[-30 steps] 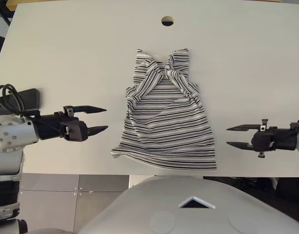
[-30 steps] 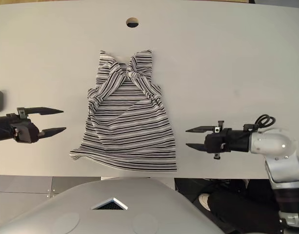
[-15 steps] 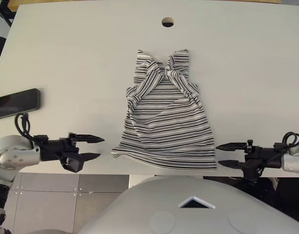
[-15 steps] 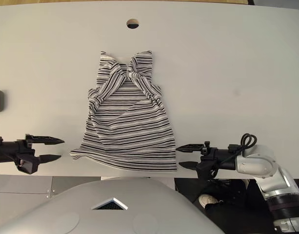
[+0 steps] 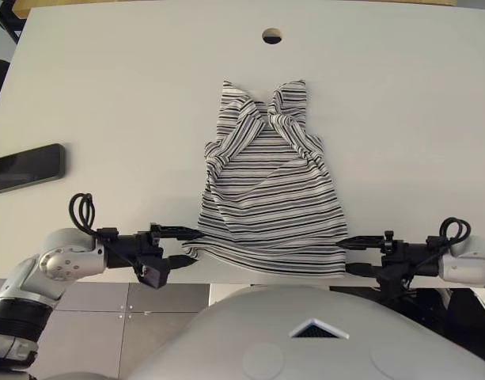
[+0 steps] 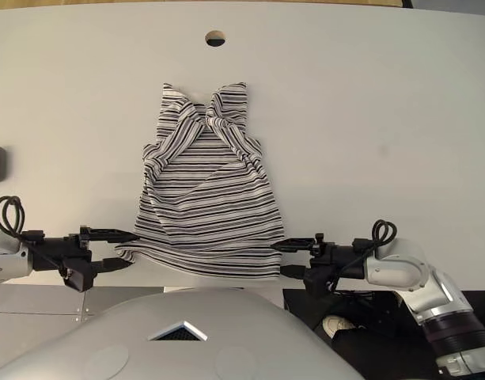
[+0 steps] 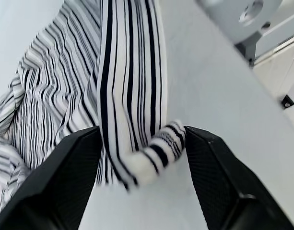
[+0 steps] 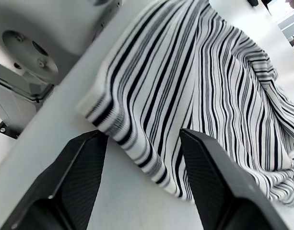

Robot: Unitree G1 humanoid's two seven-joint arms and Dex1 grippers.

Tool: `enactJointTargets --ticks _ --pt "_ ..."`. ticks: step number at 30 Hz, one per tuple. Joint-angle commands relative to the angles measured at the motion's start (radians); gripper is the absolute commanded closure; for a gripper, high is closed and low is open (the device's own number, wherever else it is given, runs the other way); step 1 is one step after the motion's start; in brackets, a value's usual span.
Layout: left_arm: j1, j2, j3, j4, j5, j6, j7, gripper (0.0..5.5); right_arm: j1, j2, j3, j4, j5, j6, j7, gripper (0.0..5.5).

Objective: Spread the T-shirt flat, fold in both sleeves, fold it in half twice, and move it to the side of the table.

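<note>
**T-shirt** [image 5: 266, 190]: black-and-white striped. It lay crumpled at the middle of the table [image 5: 107, 95], with the bunched sleeves at the far end and the hem along the near edge.

**My left gripper** [image 5: 193, 246]: fingers apart, straddling the hem's rolled left corner.

**My right gripper** [image 5: 344, 256]: fingers apart, one on either side of the hem's right corner.

**Change:** half a second before, both grippers stood clear of the cloth. They had since come inward along the near edge. The shirt had not shifted.

**Also on the table:** a dark slab [image 5: 27, 167] well to the left, and a round hole [image 5: 271, 35] at the far side.
</note>
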Motion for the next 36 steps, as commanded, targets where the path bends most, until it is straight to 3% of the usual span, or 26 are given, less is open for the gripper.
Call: enactJointTargets --ticks 1,15,20,25,31,36 --pt "0.017 0.012 -0.036 -0.002 0.034 0.038 -0.002 2.62 -0.002 -0.028 0.027 0.003 -0.049 0.036 0.009 2.89" --pt "-0.043 0.001 -0.046 0.047 0.069 0.027 0.059 4.92 -0.019 -0.033 0.043 -0.028 -0.032 0.071 -0.014 5.4" --pt "-0.045 0.009 -0.066 0.013 0.019 0.056 0.05 5.36 -0.02 -0.038 0.049 -0.058 0.041 0.119 0.001 5.4" --pt "0.026 0.089 -0.107 -0.206 -0.317 0.316 -0.055 5.38 0.044 -0.102 0.043 -0.197 0.406 0.412 0.104 5.4" --pt "0.085 0.289 -0.042 -0.454 -0.693 0.748 -0.236 5.38 0.079 -0.226 -0.125 -0.316 0.906 0.817 0.271 5.4" --pt "0.134 0.366 0.036 -0.574 -0.897 0.995 -0.357 5.38 0.176 -0.259 -0.285 -0.377 1.072 0.987 0.419 5.4"
